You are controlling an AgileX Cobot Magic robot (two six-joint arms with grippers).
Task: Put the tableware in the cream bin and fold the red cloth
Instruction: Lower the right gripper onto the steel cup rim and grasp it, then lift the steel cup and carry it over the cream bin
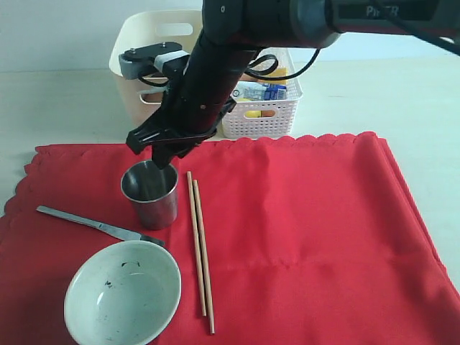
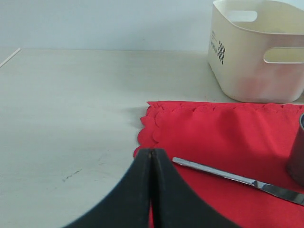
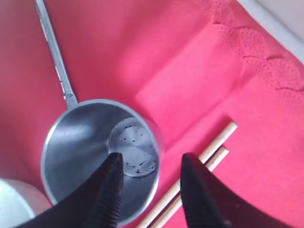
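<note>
I see my right gripper (image 3: 151,160) spread astride the steel cup's (image 1: 149,195) rim, seemingly not touching it; cup upright on the red cloth (image 1: 302,215); left gripper (image 2: 151,153) pressed together

**Free room and obstructions on the red cloth (image 1: 323,215).**
The cloth's right half lay bare, open from the right and near edges. The left half was crowded: steel cup (image 1: 149,198), chopstick pair (image 1: 201,244) just to its right, metal knife (image 1: 93,224) to its near left, speckled bowl (image 1: 122,291) nearest. The right gripper (image 1: 162,159) straddled the cup's far rim, jaws apart. Past the far edge stood the cream bin (image 1: 136,32) and white lattice basket (image 1: 259,118), the right arm (image 1: 215,72) crossing before them.
</note>
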